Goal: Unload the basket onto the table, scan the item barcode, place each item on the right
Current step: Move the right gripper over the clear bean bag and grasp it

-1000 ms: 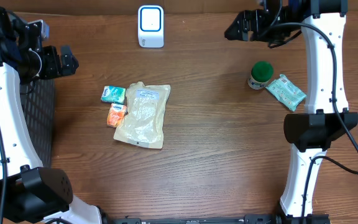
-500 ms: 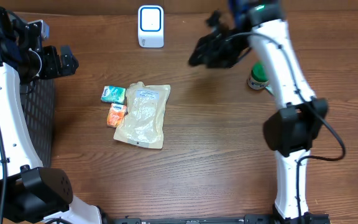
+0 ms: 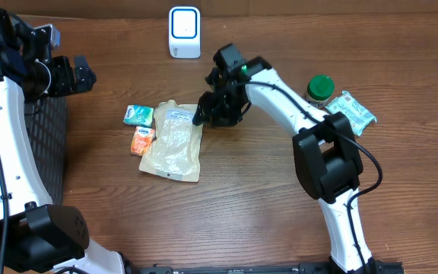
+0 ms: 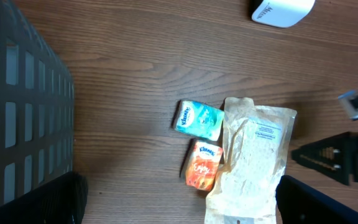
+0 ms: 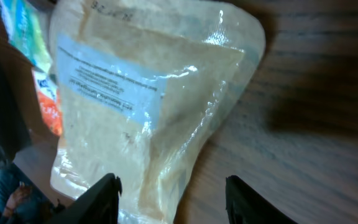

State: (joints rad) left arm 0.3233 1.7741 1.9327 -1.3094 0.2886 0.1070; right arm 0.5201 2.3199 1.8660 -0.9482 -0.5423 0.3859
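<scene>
A clear pouch of pale grains with a white label (image 3: 173,141) lies flat at the table's middle left. My right gripper (image 3: 206,114) hovers at the pouch's upper right edge. In the right wrist view the pouch (image 5: 142,106) fills much of the frame, and the right gripper (image 5: 176,199) is open, its jaws straddling the pouch's edge without touching it. The white scanner (image 3: 184,32) stands at the back centre. My left gripper (image 3: 71,74) is held high at the far left; in its wrist view it (image 4: 179,205) is wide open and empty, above bare table left of the pouch (image 4: 250,162).
A teal tissue pack (image 3: 138,115) and an orange tissue pack (image 3: 142,140) lie against the pouch's left side. A green-lidded jar (image 3: 319,89) and a teal wipes pack (image 3: 350,112) sit at the right. A black basket (image 3: 48,152) stands at the left edge.
My right arm has swung from the back right corner across the table down to the pouch, and its jaws have narrowed. The left arm and the objects have not moved.
</scene>
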